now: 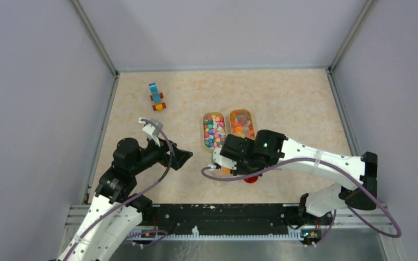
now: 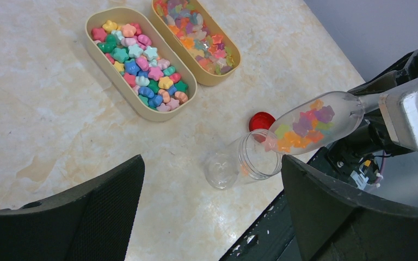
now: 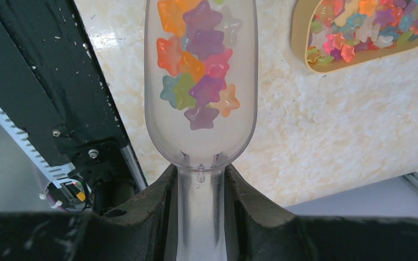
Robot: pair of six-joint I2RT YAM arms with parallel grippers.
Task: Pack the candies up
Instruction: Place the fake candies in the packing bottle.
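A lab test cell: plain grey walls (image 1: 32,81), aluminium corner posts (image 1: 95,39), marbled tabletop (image 1: 288,98).

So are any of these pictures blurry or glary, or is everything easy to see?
Top external view: soft even light, faint shadows, the candies mere coloured specks. Left wrist view: sharp, but the clear jar almost melts into the table. Right wrist view: the scoop and its candies crisp, the far tray slightly soft, the right claw a dark mass.

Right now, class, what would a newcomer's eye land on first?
A clear scoop heaped with star candies, pinched in the right arm's fingers, tilts at the mouth of a clear jar by the near edge. Beyond it, two tan trays brim with more colourful candies.
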